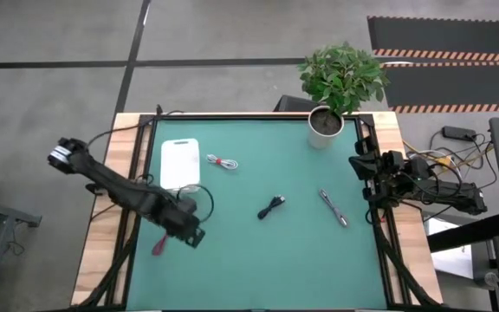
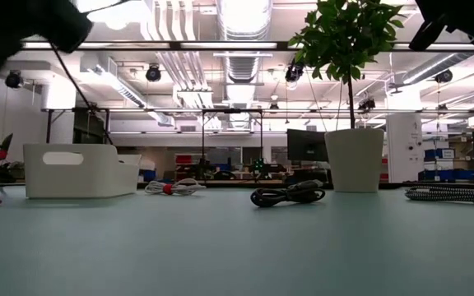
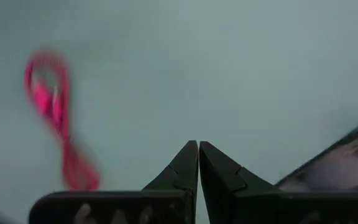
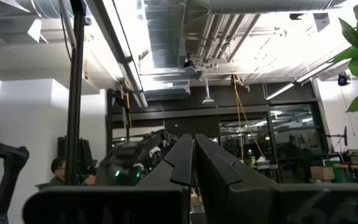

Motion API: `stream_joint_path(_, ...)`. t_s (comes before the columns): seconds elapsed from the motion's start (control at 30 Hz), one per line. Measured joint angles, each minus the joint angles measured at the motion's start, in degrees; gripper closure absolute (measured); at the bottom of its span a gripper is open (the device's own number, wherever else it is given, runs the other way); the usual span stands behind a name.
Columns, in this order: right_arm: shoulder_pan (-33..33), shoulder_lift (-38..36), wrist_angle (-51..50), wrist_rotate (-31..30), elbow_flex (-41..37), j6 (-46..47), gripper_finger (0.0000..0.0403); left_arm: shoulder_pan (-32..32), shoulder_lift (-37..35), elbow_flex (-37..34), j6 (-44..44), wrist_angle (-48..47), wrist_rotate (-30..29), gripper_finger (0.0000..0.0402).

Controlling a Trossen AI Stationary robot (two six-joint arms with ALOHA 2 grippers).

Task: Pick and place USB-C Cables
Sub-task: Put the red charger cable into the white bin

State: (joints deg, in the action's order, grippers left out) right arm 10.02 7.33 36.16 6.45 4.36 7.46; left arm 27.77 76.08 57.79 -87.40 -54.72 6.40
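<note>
Four cable bundles lie flat on the green mat. The red cable (image 1: pixel 158 245) (image 3: pixel 55 118) is near the left edge, and the white cable with a red tie (image 1: pixel 223 162) (image 2: pixel 175 187) lies beside the white tray (image 1: pixel 180 163). The black cable (image 1: pixel 271 206) (image 2: pixel 286 195) is mid-table, with the grey cable (image 1: pixel 333 208) (image 2: pixel 455 194) to its right. My left gripper (image 1: pixel 194 234) (image 3: pixel 197 146) is shut, hovering over bare mat just right of the red cable. My right gripper (image 1: pixel 358 165) (image 4: pixel 193 140) is shut, raised at the table's right edge.
A potted plant (image 1: pixel 326 121) (image 2: pixel 355 159) stands at the far right of the mat. The tray (image 2: pixel 81 170) sits at the far left. Wooden borders frame the mat. Open mat lies along the near side. A person (image 4: pixel 58 169) shows in the room beyond.
</note>
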Motion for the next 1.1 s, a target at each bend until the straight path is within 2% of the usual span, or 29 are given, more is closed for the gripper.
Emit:
stream_joint_path(0.2,0.0,0.0,-0.08,-0.01,0.0,-0.02,0.0394,0.83,7.1,-0.08,-0.25,-8.71,8.23,0.0401)
stream_joint_path(0.3,0.0,0.02,-0.45,-0.03,0.0,-0.04,0.0394,0.83,9.28,-0.24,1.08,-12.31,8.04,0.0401)
stream_joint_path(0.47,0.0,0.02,-1.07,-0.03,0.02,-0.02,0.0394,0.72,10.66,-3.21,1.43,-9.52,6.83,0.0402)
stream_joint_path(0.7,0.0,0.35,-1.74,-0.07,0.02,-0.04,0.0394,0.72,8.03,-10.31,-0.62,-0.59,6.84,0.0396)
stream_joint_path(0.83,0.0,0.35,-1.71,-0.06,0.02,-0.04,0.0394,0.72,5.99,-13.07,-0.84,1.33,6.83,0.0361)
stream_joint_path(1.1,0.01,0.35,-2.91,-0.07,0.02,-0.03,0.0394,0.72,5.48,-16.29,-0.8,2.0,6.36,0.0256)
